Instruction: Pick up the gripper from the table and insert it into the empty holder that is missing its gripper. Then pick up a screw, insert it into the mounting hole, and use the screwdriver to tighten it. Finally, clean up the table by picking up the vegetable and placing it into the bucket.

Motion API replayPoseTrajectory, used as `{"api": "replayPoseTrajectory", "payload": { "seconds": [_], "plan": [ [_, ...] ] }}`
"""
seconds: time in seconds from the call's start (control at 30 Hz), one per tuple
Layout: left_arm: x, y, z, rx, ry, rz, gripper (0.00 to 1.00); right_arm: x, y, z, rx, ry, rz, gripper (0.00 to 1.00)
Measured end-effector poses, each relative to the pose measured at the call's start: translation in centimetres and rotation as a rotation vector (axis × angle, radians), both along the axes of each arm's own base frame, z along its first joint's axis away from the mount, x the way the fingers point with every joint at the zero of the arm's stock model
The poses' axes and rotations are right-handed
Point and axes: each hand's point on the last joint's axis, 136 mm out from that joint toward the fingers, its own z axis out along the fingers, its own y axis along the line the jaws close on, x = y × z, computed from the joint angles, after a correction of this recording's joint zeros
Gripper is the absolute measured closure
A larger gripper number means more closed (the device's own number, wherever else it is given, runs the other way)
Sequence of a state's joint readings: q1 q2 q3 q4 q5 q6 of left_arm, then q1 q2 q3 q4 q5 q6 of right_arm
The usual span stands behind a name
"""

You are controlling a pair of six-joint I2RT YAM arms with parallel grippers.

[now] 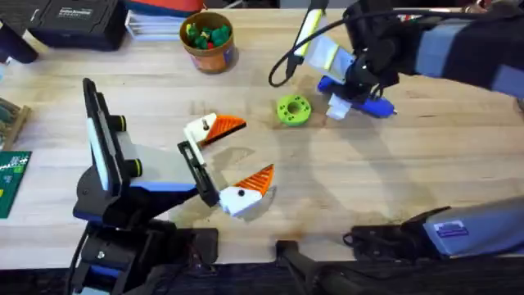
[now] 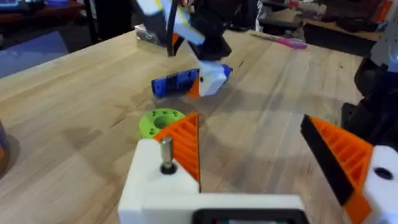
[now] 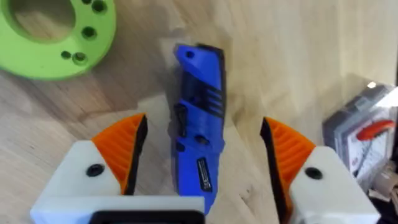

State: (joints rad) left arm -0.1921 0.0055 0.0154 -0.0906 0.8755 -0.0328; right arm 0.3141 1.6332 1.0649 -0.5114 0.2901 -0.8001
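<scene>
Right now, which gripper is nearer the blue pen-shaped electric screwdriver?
Right. The right gripper is open, its fingers straddling the blue pen-shaped electric screwdriver on the table. The left gripper sits well away, beyond the lime-green disc.

A lime-green round disc [image 1: 293, 109] with holes lies flat on the wooden table [image 1: 426, 164], just beside the right gripper [image 1: 342, 103] and between it and the left gripper [image 1: 237, 156]. A black case [image 1: 78, 20] sits well beyond the left gripper, at the table's far edge.
</scene>
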Motion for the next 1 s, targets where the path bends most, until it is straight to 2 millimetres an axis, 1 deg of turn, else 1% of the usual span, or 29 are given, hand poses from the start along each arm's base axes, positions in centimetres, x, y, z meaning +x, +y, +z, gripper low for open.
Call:
{"api": "replayPoseTrajectory", "payload": {
  "seconds": [0.1,0.23,0.33,0.4,0.47,0.5,0.53,0.6,0.7,0.77,0.9,1.0],
  "plan": [
    [0.2,0.1,0.1,0.0,-0.007,0.01,0.015,-0.1,0.2,2.2,0.045,-0.057,-0.041,0.009],
    [0.7,0.4,1.3,-0.025,-0.054,0.045,0.015,-0.3,0.6,5.8,0.118,-0.155,-0.079,0.009],
    [1.5,1.1,0.9,-0.041,0.06,0.117,0.015,-0.6,0.8,8.1,0.167,-0.217,-0.102,0.007],
    [1.7,1.8,0.7,-0.034,0.158,0.183,0.015,-0.7,0.7,9.1,0.189,-0.244,-0.115,0.007],
    [1.9,2.8,1.3,-0.017,0.235,0.262,0.015,-0.8,0.7,9.6,0.201,-0.26,-0.124,0.007],
    [2.2,4.8,3.0,0.032,0.338,0.406,0.015,-0.8,0.7,9.9,0.215,-0.266,-0.14,0.007],
    [2.5,5.7,3.3,0.061,0.379,0.463,0.015,-0.9,0.7,9.8,0.218,-0.265,-0.146,0.007],
    [3.0,7.2,3.2,0.125,0.46,0.566,0.015,-0.9,0.7,9.8,0.225,-0.265,-0.156,0.007],
    [4.5,9.4,2.2,0.256,0.558,0.699,0.015,-0.9,0.7,9.8,0.232,-0.265,-0.164,0.007],
    [5.5,10.4,1.1,0.351,0.595,0.743,0.014,-0.9,0.7,9.8,0.234,-0.266,-0.166,0.007],
    [6.7,11.1,-1.7,0.492,0.673,0.761,0.016,-0.9,0.7,9.8,0.234,-0.266,-0.167,0.007],
    [7.6,11.1,-3.1,0.539,0.704,0.756,0.015,-0.9,0.7,9.8,0.235,-0.266,-0.169,0.009]
  ]
}}
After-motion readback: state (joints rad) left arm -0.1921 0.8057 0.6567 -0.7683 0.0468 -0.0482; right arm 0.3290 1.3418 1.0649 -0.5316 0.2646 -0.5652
